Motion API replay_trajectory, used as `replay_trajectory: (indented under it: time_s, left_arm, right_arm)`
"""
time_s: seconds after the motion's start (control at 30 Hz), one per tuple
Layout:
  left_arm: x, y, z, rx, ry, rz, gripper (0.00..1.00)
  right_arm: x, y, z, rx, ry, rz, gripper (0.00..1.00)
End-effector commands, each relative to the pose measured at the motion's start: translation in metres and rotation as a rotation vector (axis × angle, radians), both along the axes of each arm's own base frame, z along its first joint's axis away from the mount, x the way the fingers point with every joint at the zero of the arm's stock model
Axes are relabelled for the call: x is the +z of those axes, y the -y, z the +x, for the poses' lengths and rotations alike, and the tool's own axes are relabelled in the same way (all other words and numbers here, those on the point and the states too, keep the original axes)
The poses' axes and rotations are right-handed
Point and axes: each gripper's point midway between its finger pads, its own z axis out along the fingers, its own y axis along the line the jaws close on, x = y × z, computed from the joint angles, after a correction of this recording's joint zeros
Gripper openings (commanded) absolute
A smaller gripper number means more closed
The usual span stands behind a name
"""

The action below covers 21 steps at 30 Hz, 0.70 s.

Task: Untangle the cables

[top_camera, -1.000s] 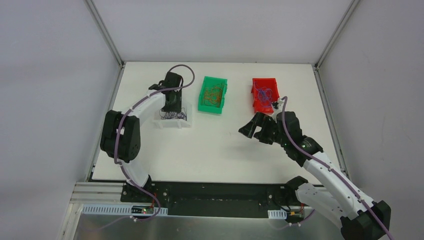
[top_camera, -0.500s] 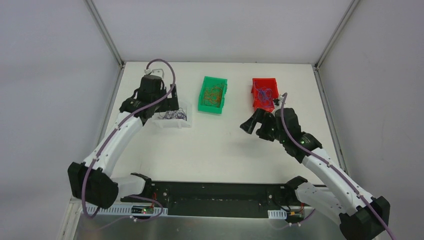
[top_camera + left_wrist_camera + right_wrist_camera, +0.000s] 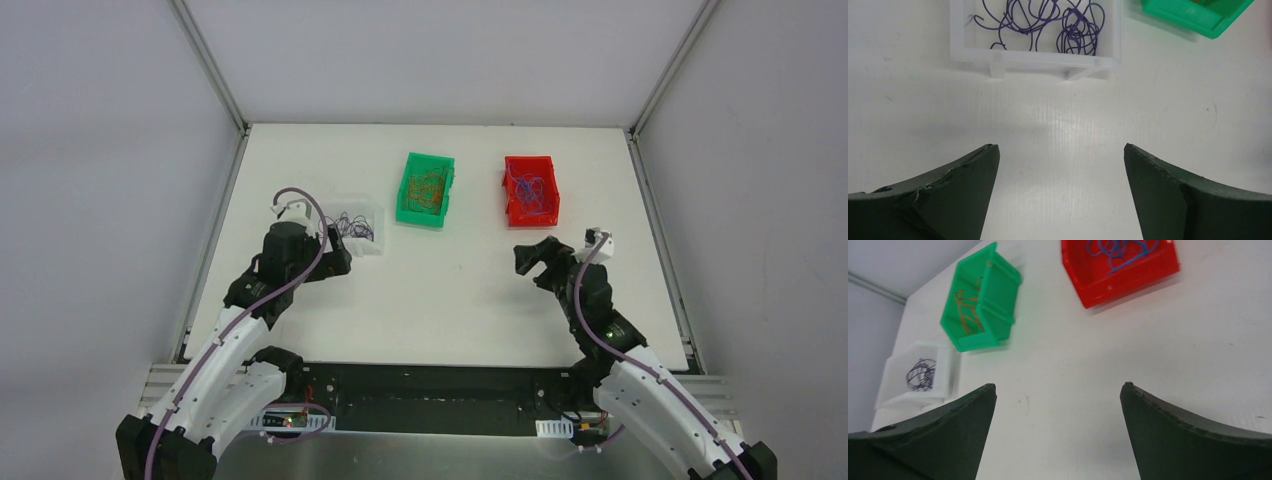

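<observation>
White tabletop [image 3: 450, 290], thin curly cables [image 3: 1075, 32] in bins [image 3: 1038, 57]

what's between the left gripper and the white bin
Nothing: only bare table separates the open left gripper from the white bin holding the purple cables, as the left wrist view shows.

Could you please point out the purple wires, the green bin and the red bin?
purple wires [image 3: 1075, 32]: left wrist view, on the dense knot.
green bin [image 3: 1005, 300]: right wrist view, on its outer side wall.
red bin [image 3: 1128, 284]: right wrist view, on its near outer wall.
</observation>
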Motion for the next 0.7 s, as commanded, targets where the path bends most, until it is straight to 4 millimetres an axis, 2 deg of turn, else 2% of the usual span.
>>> replay_trajectory:
  time_s: [0.0, 0.13, 0.4, 0.53, 0.67]
  left_arm:
    - [-0.006, -0.005, 0.007, 0.039, 0.095, -0.009, 0.99]
    - [-0.014, -0.027, 0.015, 0.125, 0.15, 0.078, 0.99]
    - [-0.022, -0.041, 0.03, 0.167, 0.285, 0.147, 0.99]
    - [-0.018, -0.052, 0.035, 0.216, 0.353, 0.177, 0.99]
    - [-0.018, -0.05, 0.038, 0.204, 0.352, 0.184, 0.99]
  right_arm:
    - [0.001, 0.053, 0.015, -0.273, 0.132, -0.093, 0.99]
    - [-0.013, 0.059, 0.019, -0.288, 0.163, -0.15, 0.99]
    - [-0.007, 0.078, 0.023, -0.361, 0.225, -0.27, 0.99]
    - [-0.001, 0.084, 0.028, -0.384, 0.295, -0.315, 0.99]
    - [-0.017, 0.099, 0.035, -0.426, 0.266, -0.431, 0.99]
